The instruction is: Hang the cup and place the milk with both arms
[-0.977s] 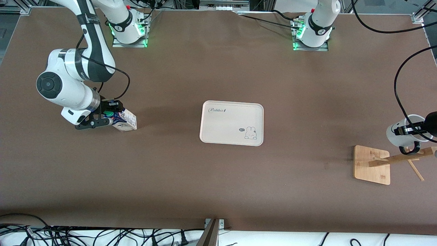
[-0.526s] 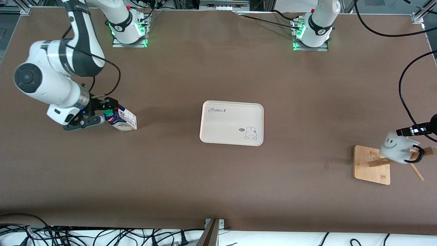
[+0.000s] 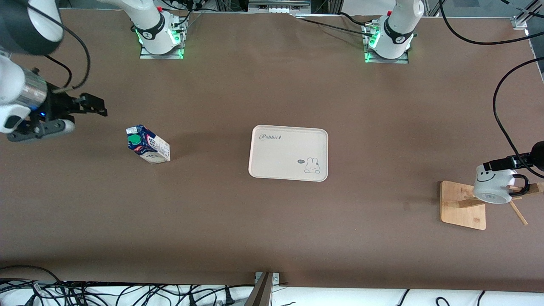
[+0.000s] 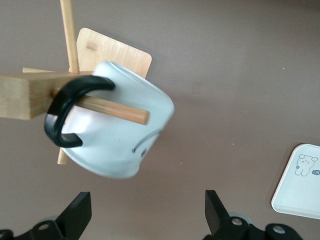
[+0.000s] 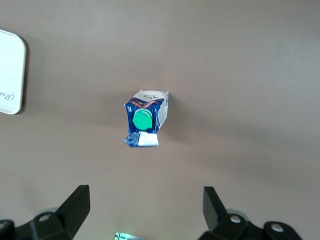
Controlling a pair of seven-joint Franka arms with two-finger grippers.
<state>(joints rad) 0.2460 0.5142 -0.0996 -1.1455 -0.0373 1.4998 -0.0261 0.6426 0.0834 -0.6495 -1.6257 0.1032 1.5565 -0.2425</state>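
The milk (image 3: 148,145), a dark-blue and white carton with a green cap, stands on the table toward the right arm's end. It also shows in the right wrist view (image 5: 146,119). My right gripper (image 3: 80,116) is open and empty, raised over the table near that end, apart from the milk (image 5: 145,215). The white cup (image 3: 493,185) hangs by its black handle (image 4: 62,112) on a peg (image 4: 120,111) of the wooden rack (image 3: 462,205). My left gripper (image 3: 510,162) is open and empty just above the cup (image 4: 147,220).
A cream tray (image 3: 289,153) with a rabbit drawing lies mid-table, and its corner shows in the left wrist view (image 4: 300,182) and the right wrist view (image 5: 11,72). Black cables hang near the rack at the left arm's end.
My right gripper let go of the milk and drew up and away toward the table's end. My left gripper released the cup, which swung and now hangs on the peg.
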